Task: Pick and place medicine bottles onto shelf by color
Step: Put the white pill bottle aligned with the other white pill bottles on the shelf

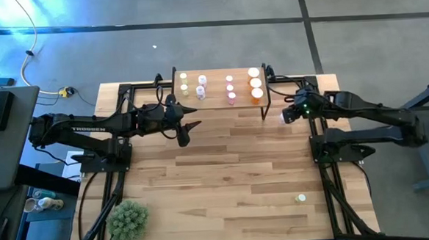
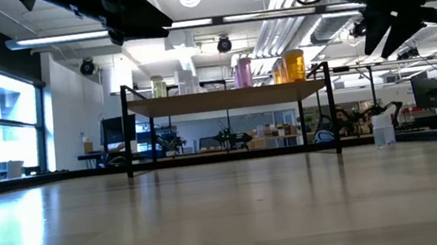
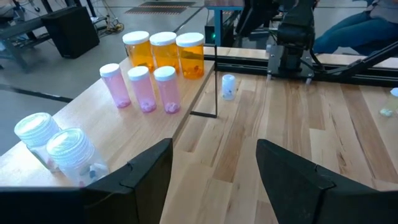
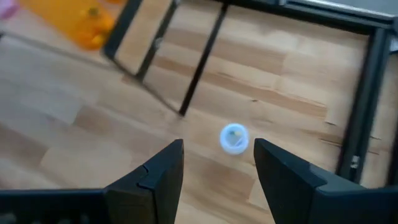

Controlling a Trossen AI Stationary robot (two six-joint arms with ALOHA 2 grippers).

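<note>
Pale upright bottle (image 4: 234, 138) is seen directly below the open, empty right gripper (image 4: 217, 163), beside the shelf (image 1: 215, 105).

In the right wrist view, motion is blurring the orange bottles (image 4: 74, 25) at the frame's edge, which is cropping them; the lone bottle's (image 4: 234, 138) colour (pale, perhaps) is staying unclear.
</note>
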